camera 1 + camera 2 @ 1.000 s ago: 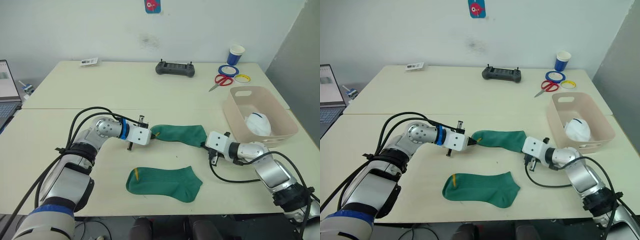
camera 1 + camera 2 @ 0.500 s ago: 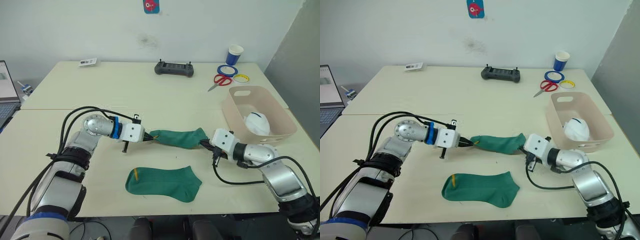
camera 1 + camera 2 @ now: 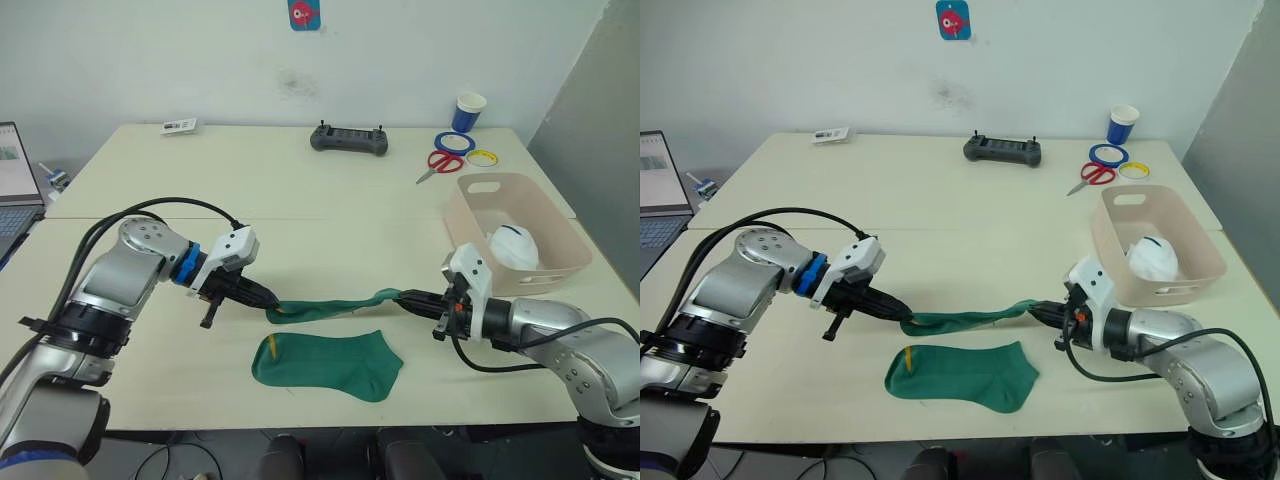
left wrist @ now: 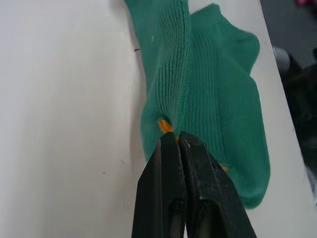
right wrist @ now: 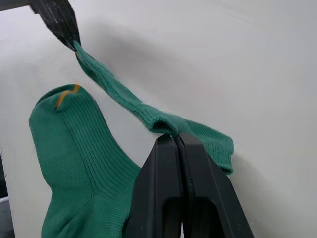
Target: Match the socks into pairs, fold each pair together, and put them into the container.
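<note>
Pale pink-beige container (image 3: 478, 242) at the table's right side, holding a white dome-shaped mask against its near end. Just above the tabletop, a dark green sock (image 3: 330, 305) stretched lengthwise between the two claws: left gripper (image 3: 270, 303) pinched fully closed on the toe end with the yellow mark, right gripper (image 3: 408, 298) pinched fully closed on the cuff end. Directly below, nearer the table's front edge, a second dark green sock (image 3: 330, 364) lying flat.

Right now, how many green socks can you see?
2: one green sock stretched between the left gripper and right gripper, one flat sock nearer the table's front edge.
</note>
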Tool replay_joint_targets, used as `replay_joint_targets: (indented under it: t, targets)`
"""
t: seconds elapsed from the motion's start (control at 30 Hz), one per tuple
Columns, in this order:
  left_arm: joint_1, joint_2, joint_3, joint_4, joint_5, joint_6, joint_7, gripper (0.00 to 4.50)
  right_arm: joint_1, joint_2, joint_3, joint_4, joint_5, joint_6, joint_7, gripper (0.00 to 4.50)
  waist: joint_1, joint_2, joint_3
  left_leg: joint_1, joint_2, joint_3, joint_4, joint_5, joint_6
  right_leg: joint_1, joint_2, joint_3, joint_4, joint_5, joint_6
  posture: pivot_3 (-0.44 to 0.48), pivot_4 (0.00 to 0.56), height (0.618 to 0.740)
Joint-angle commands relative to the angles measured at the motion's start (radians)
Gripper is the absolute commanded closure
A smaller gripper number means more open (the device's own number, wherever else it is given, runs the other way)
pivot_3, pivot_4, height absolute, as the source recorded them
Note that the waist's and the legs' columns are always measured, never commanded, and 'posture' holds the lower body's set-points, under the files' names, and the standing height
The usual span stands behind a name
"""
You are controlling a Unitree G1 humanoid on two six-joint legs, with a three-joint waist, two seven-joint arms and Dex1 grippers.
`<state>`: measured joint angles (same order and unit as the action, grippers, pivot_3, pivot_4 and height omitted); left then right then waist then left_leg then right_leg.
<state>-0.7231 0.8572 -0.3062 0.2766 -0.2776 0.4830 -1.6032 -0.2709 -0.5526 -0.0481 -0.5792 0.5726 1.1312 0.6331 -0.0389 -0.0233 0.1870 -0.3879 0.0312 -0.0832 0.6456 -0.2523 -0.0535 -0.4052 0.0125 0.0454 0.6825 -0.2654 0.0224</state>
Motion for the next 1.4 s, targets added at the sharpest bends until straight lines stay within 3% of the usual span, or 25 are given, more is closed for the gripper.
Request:
replay_joint_targets:
  t: [0.03, 0.27, 0.47, 0.6, 0.7, 0.93, 1.1, 1.3, 1.4]
  targets:
    - [-0.081, -0.07, -0.03, 0.137, 0.049, 0.06, 0.026, 4.5, -0.055, 0.04, 0.003, 0.044, -0.007, 0.056, -0.088, 4.49, 0.0, 0.0, 0.0, 0.0, 0.0, 0.0, 0.0, 0.0, 0.0, 0.0, 0.0, 0.0, 0.0, 0.0, 0.0, 0.0, 0.15, 0.74]
    - [-0.356, -0.275, -0.058, 0.636, 0.223, -0.123, 0.153, 4.5, -0.192, 0.091, 0.062, 0.272, -0.114, -0.001, -0.188, 4.49, 0.004, 0.0, 0.0, -0.004, 0.0, 0.0, 0.0, 0.001, 0.001, -0.003, 0.001, 0.0, -0.001, 0.0, 0.0, 0.0, 0.15, 0.74]
    - [-0.446, -0.356, -0.058, 0.85, 0.335, -0.27, 0.218, 4.5, -0.254, 0.097, 0.102, 0.395, -0.183, -0.092, -0.196, 4.49, -0.001, 0.0, 0.0, -0.007, 0.0, 0.0, -0.001, -0.002, 0.006, -0.006, 0.001, 0.0, -0.001, 0.003, -0.004, 0.0, 0.15, 0.74]
    - [-0.467, -0.369, -0.01, 0.898, 0.34, -0.265, 0.239, 4.5, -0.261, 0.084, 0.096, 0.395, -0.234, -0.167, -0.216, 3.51, -0.004, 0.0, 0.0, -0.011, 0.0, 0.0, 0.0, -0.003, 0.008, -0.009, 0.001, 0.0, -0.001, 0.003, -0.004, 0.0, 0.15, 0.74]
    - [-0.474, -0.364, 0.044, 0.903, 0.326, -0.303, 0.285, 3.88, -0.246, 0.059, 0.091, 0.359, -0.266, -0.206, -0.217, 2.52, -0.004, 0.0, 0.0, -0.011, 0.0, 0.0, 0.0, -0.003, 0.008, -0.01, 0.0, 0.0, -0.001, 0.003, -0.004, 0.0, 0.15, 0.74]
    - [-0.453, -0.29, 0.168, 0.827, 0.27, -0.248, 0.278, 1.69, -0.128, 0.015, 0.063, 0.168, -0.263, -0.222, -0.215, 0.05, -0.008, 0.0, 0.0, -0.011, 0.0, 0.0, 0.0, -0.003, 0.008, -0.01, 0.0, -0.001, 0.0, 0.003, -0.004, 0.0, 0.15, 0.74]
    - [-0.318, -0.225, 0.235, 0.629, 0.193, -0.063, 0.226, 0.1, -0.052, 0.062, 0.05, 0.06, -0.223, -0.217, -0.223, 0.0, -0.02, 0.0, 0.0, -0.01, 0.0, 0.0, 0.0, -0.003, 0.008, -0.009, 0.0, 0.0, 0.001, 0.003, -0.004, 0.0, 0.15, 0.74]
    - [-0.03, -0.221, 0.345, 0.186, 0.047, 0.259, 0.352, 0.02, 0.02, 0.099, 0.107, -0.046, -0.209, -0.253, -0.204, 0.0, -0.019, 0.001, 0.0, -0.009, 0.001, -0.001, 0.0, -0.002, 0.008, -0.009, 0.0, -0.001, 0.003, 0.002, -0.004, 0.0, 0.15, 0.74]
    - [0.056, -0.272, 0.4, 0.055, 0.001, 0.38, 0.493, 0.02, 0.034, 0.103, 0.132, -0.053, -0.217, -0.259, -0.212, 0.0, -0.01, 0.001, 0.0, -0.009, 0.0, -0.002, 0.001, -0.002, 0.008, -0.008, 0.0, -0.001, 0.004, 0.002, -0.003, 0.0, 0.15, 0.74]
